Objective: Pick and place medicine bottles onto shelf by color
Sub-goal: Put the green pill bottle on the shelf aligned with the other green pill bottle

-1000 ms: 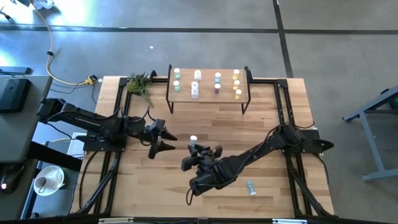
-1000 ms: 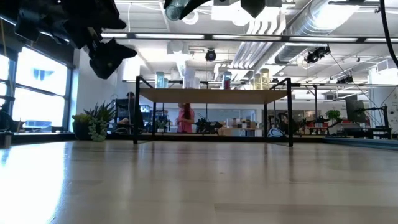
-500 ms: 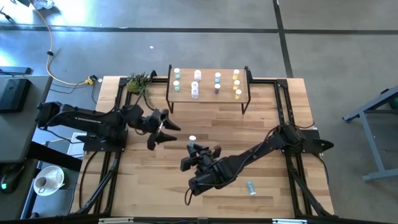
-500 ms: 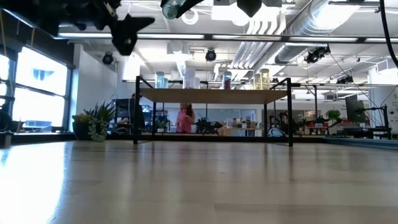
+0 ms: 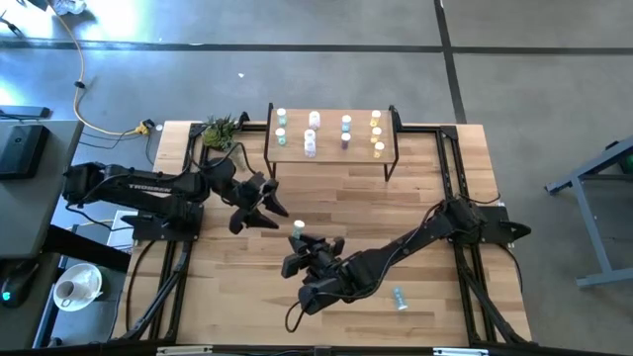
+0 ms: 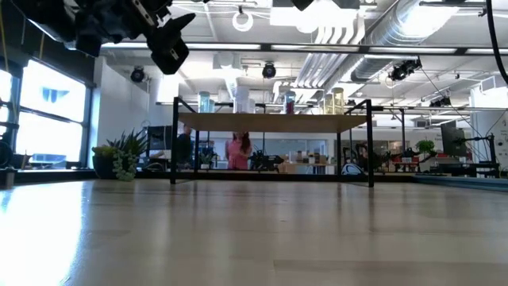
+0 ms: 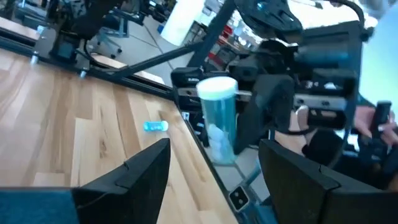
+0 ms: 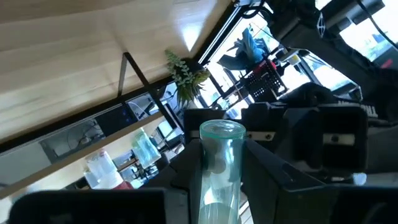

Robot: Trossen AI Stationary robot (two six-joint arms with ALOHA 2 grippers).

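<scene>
My right gripper (image 5: pixel 301 241) is shut on a teal-green bottle with a white cap (image 5: pixel 298 226), held above the middle of the table. My left gripper (image 5: pixel 276 218) is open just to the left of that bottle, facing it without touching. In the left wrist view the bottle (image 7: pixel 218 118) shows upright beyond the two spread fingers. A light blue bottle (image 5: pixel 400 298) lies on its side on the table near the front right. The shelf (image 5: pixel 331 148) stands at the far edge and carries several bottles upright in columns by colour. My right gripper pinches the teal-green bottle by its sides (image 8: pixel 217 180) between its two fingers. The fingers come level from the table's near right. The bottle stands upright with its cap up, lifted clear of the table, and its base end (image 8: pixel 222 130) sticks out past the fingers.
A small green plant (image 5: pixel 223 132) stands left of the shelf. Black rails (image 5: pixel 450 168) run along the table's left and right sides. Bare wood lies between the shelf and the grippers. People show in the room beyond the table (image 6: pixel 236 151).
My left gripper has gone a little toward the table's far edge, turning to face the held bottle, and has stayed open. My right gripper has carried the bottle a little toward the table's left and near edge, still upright.
</scene>
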